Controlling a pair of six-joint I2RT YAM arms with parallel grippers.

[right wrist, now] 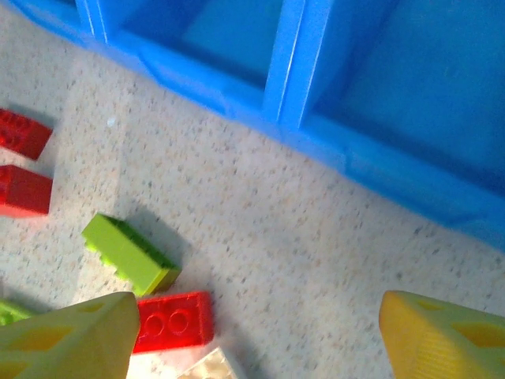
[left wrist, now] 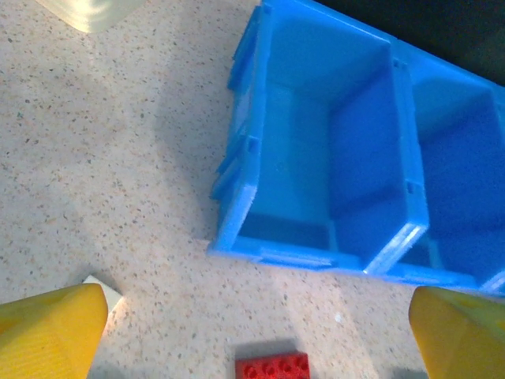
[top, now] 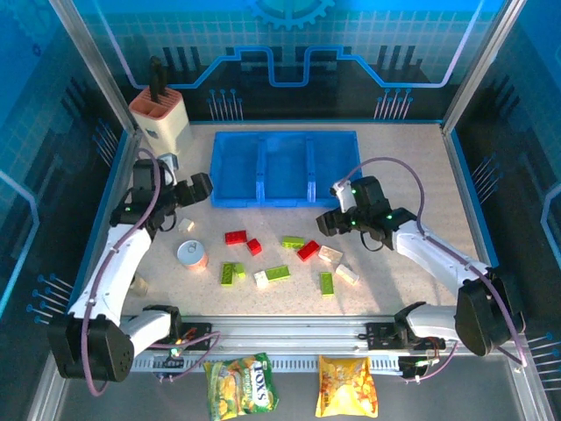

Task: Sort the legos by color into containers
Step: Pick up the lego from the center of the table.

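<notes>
top external: blue three-compartment tray at the far middle of the desk, nothing seen in it. legos red, green and white, loose on the desk in front of the tray. round can left of them. knife block at far left. two snack bags below the near rail, print too small to read surely. left hand just off the tray's left corner, right hand just off its right front, both above the desk.

left wrist: left hand spread wide, nothing between the yellow fingers. tray cut off at right. red brick cut by the bottom edge. white piece half hidden behind a finger.

right wrist: right hand spread, gripping nothing. tray front wall cropped across the top. green brick whole. red brick partly behind a finger. cream brick cut off below.
</notes>
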